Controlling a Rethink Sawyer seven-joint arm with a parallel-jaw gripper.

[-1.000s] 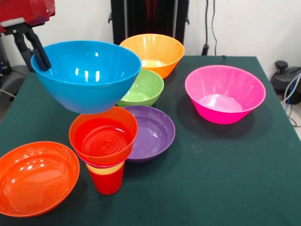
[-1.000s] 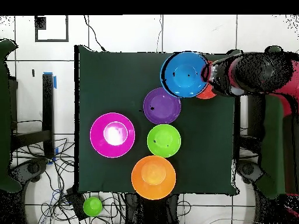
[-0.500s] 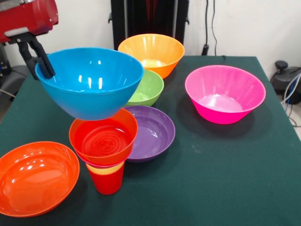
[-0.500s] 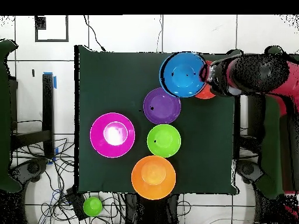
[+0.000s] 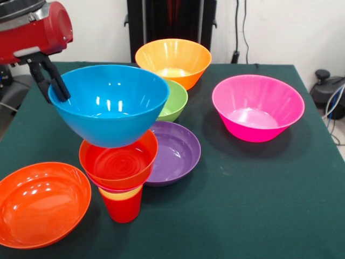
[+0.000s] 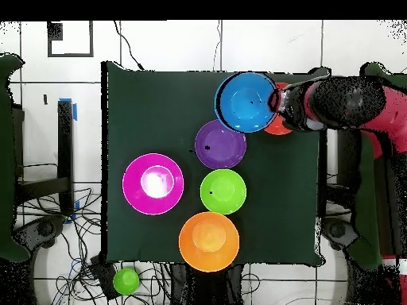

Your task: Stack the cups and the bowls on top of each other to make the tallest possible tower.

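My gripper (image 5: 55, 88) is shut on the left rim of the big blue bowl (image 5: 110, 105) and holds it in the air, slightly tilted. The bowl's base hangs just over the tower (image 5: 119, 172). That tower stands on a red cup (image 5: 123, 208); above it show a yellow band, a pink rim and an orange-red bowl (image 5: 116, 162) on top. From overhead, the blue bowl (image 6: 248, 102) covers most of the tower, and the gripper (image 6: 277, 102) clamps its right edge.
A wide orange bowl (image 5: 40, 202) lies near the tower at the front left. The purple bowl (image 5: 175, 151), green bowl (image 5: 173, 100), light orange bowl (image 5: 173, 59) and magenta-pink bowl (image 5: 257, 108) rest apart on the green cloth (image 5: 259, 205).
The gripper has carried the blue bowl lower and a little to the right in the front view, bringing it closer over the tower. The other bowls have not moved.
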